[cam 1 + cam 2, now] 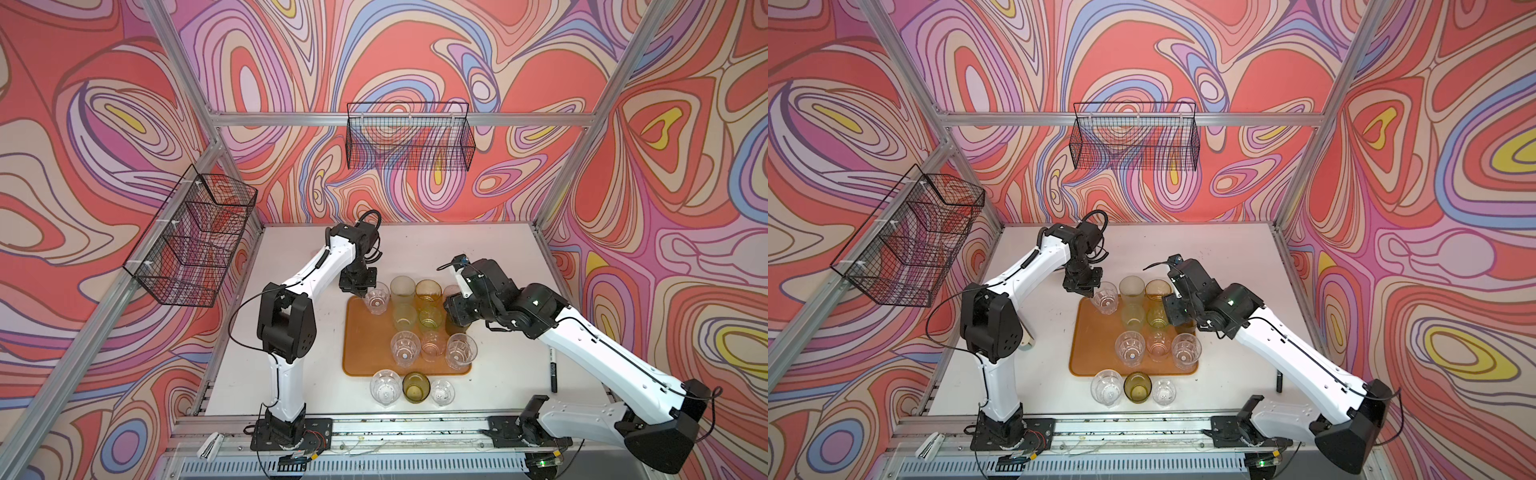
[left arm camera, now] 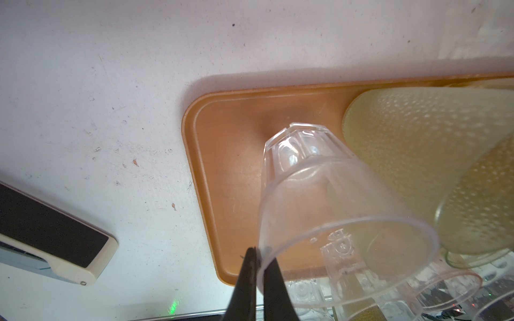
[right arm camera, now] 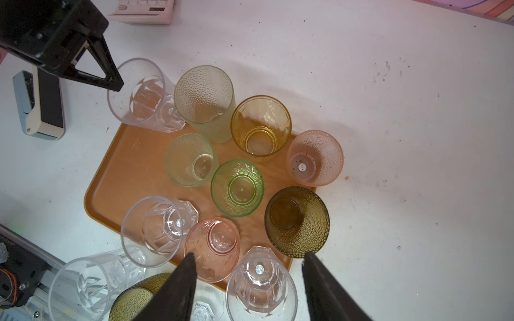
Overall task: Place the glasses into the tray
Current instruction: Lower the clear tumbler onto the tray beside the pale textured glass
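Note:
The orange-brown tray (image 1: 361, 340) (image 1: 1092, 345) lies mid-table with several glasses standing in it: clear, green, amber, pink and olive. My left gripper (image 1: 365, 291) (image 2: 257, 255) is shut on the rim of a clear faceted glass (image 1: 377, 298) (image 2: 319, 194) (image 3: 144, 94). That glass tilts over the tray's far left corner. My right gripper (image 1: 455, 309) (image 3: 250, 255) hangs open above the tray's right side, holding nothing. In front of the tray a clear glass (image 1: 385, 388), an olive glass (image 1: 415, 386) and a small clear glass (image 1: 441, 392) stand on the table.
A black marker (image 1: 553, 372) lies on the table to the right of the tray. Left of the tray rests a black-and-cream stapler (image 3: 39, 102) (image 2: 55, 236). Black wire baskets hang on the back wall (image 1: 409, 137) and the left frame (image 1: 191, 237).

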Tool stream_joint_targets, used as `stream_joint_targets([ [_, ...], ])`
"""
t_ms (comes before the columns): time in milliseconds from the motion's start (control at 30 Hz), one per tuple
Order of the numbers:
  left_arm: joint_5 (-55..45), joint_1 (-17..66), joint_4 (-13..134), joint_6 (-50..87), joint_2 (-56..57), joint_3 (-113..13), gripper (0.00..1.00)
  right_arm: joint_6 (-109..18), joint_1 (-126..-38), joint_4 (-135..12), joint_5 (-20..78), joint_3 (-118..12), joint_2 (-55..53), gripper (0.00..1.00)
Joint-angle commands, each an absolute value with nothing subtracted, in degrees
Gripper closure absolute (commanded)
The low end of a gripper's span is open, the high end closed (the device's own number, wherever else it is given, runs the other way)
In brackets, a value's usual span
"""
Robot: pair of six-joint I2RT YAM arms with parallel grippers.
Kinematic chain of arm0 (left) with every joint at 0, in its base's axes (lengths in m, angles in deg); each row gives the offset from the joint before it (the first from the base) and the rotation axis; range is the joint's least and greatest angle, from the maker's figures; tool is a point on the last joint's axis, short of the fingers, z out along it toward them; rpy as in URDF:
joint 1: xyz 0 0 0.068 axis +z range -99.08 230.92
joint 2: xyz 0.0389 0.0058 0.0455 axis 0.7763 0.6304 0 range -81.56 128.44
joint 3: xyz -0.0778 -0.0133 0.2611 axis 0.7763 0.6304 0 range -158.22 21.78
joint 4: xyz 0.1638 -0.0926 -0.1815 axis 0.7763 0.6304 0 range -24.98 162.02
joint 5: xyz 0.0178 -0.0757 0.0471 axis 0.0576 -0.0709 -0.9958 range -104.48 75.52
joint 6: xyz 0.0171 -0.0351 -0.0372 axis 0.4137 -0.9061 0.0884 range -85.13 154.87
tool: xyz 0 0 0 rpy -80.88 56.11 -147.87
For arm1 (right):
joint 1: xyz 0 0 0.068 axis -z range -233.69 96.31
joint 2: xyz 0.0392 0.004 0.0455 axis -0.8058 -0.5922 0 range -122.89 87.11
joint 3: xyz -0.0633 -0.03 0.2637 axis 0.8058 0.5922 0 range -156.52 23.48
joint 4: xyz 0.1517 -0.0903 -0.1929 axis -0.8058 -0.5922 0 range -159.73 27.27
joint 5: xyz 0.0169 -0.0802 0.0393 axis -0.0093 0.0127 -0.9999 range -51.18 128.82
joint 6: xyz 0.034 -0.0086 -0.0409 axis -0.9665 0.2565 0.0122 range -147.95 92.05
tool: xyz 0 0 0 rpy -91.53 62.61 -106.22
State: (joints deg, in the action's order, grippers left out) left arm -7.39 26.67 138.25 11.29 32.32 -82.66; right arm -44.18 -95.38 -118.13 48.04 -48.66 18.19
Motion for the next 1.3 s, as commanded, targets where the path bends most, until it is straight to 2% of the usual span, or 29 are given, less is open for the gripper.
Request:
stream_joint_targets([
  [0, -6.96, 27.09, 138.49, 12.17, 33.37, -84.45, 1.00, -44.65, -95.26, -119.27, 48.80, -48.68, 19.10, 0.37],
  [1267, -5.85, 27.90, 135.16, 11.50, 37.69, -85.07, 0.99, -44.65, -95.20, -120.03, 49.17, -48.81, 19.17, 0.38],
])
